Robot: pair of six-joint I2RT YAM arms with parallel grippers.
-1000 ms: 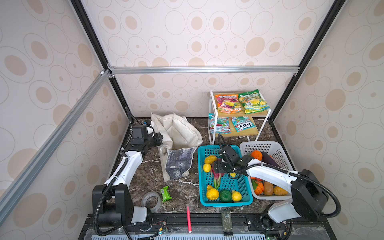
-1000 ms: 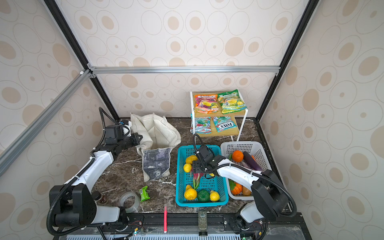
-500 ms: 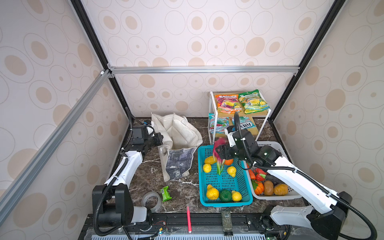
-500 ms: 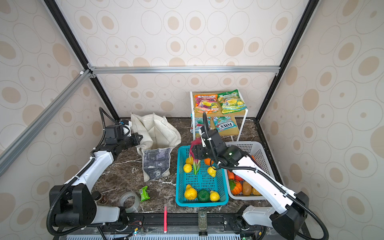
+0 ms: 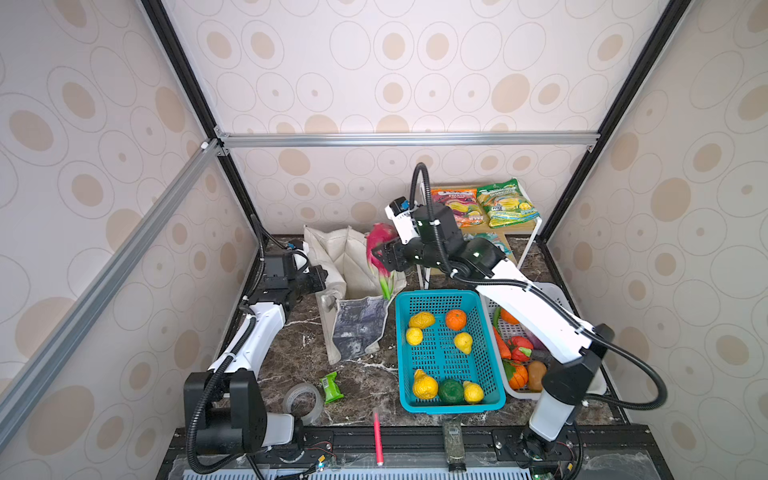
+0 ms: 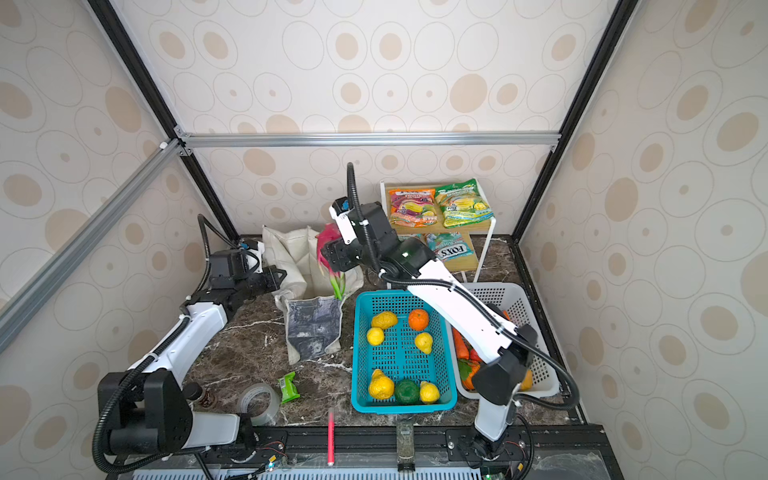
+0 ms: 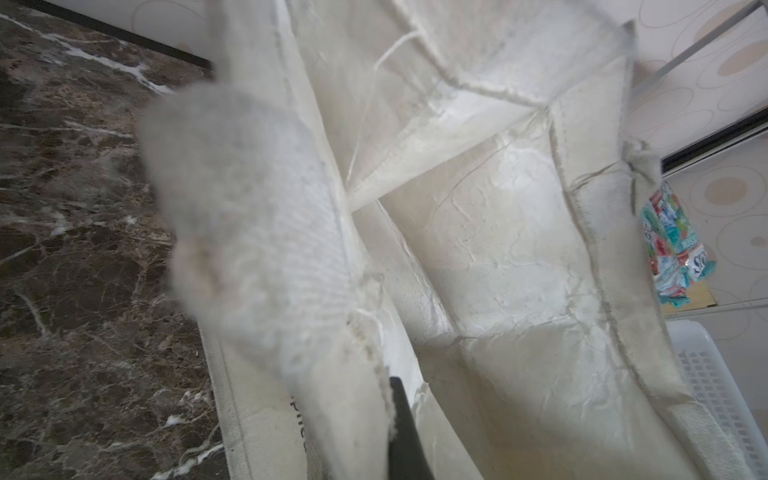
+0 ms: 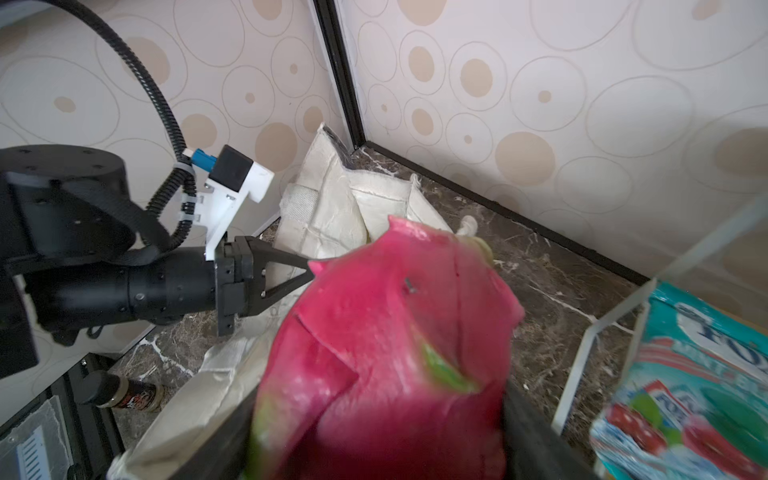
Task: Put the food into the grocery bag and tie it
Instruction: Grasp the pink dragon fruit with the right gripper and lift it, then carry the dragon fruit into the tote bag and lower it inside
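Top views: fruit [image 5: 379,249] now above bag [image 5: 332,253]

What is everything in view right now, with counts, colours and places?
grocery bag: 1, cream with grey print, back left, mouth open
dragon fruit: 1, pink, raised at the bag's mouth
teal basket: 1, teal, centre front
yellow fruits: 5, yellow, in teal basket
orange: 1, orange, in teal basket
round fruit: 1, dark green, in teal basket
white basket: 1, white, right of teal basket
vegetables: partly hidden, mixed colours, in white basket
rack: 1, white, back right
snack packets: 2, orange-pink and green-yellow, rack top
teal packet: at least 1, teal, lower shelf
tape roll: 1, clear, front left
small packet: 1, green, beside tape
red stick: 1, red, front edge
left claw: 1, black, shut on bag's edge
right claw: 1, black, gripping dragon fruit
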